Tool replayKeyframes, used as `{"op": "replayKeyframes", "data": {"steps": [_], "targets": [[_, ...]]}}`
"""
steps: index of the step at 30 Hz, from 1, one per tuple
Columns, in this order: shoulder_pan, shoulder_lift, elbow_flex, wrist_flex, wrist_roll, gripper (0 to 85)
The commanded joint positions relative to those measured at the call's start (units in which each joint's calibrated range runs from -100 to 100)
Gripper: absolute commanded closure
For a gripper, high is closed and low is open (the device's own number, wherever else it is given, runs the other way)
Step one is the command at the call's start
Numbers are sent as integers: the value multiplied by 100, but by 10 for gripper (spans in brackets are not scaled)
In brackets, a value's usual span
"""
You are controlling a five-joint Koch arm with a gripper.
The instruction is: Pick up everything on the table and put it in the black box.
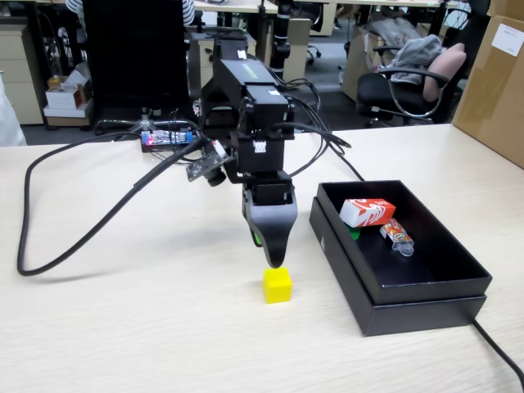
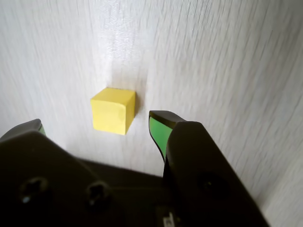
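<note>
1. With the arm hanging nose-down over the table (image 1: pixel 123 327), I log the gripper (image 1: pixel 277 262) directly above the yellow cube (image 1: pixel 277 285); in the fixed view the tip looks to be just clear of the cube's top face, though I cannot rule out contact.
2. Claw state: apart. In the wrist view the two jaws stand wide, green pads showing at about 9 and 3 o'clock of the lower frame, nothing between them. The yellow cube (image 2: pixel 113 110) sits at 12 o'clock of the gap, just beyond the tips.
3. Yellow cube: on bare table, at 9 o'clock of the black box (image 1: pixel 372 307) and near it, not touching. It has no long axis; in the wrist view it is turned slightly, one face toward the jaws and a narrow side face visible on its right.
4. Black box: open, long axis running toward the far edge of the table. Inside, at its far end, a red carton (image 1: pixel 367 211) lies with its long axis across the box; a sliver of green (image 1: pixel 354 233) shows under its near corner, probably the green cube. A colourful wrapped packet (image 1: pixel 397 236) lies at 4 o'clock of the carton.
5. Judgement: I read the wide stance as set to straddle the cube; the cube is the last item outside the box.
</note>
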Motion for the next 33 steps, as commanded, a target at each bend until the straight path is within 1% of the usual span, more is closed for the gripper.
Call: {"op": "replayKeyframes", "data": {"steps": [1, 5, 16, 18, 21, 23, 25, 33], "targets": [[5, 266, 736, 140, -10, 415], [-10, 840, 1117, 140, -15, 415], [73, 1540, 1135, 140, 5, 422], [68, 1689, 1135, 140, 10, 442], [54, 1735, 1144, 140, 54, 551], [44, 1735, 1153, 140, 88, 638], [44, 1735, 1153, 140, 117, 693], [10, 1459, 1054, -84, 117, 694]]}}
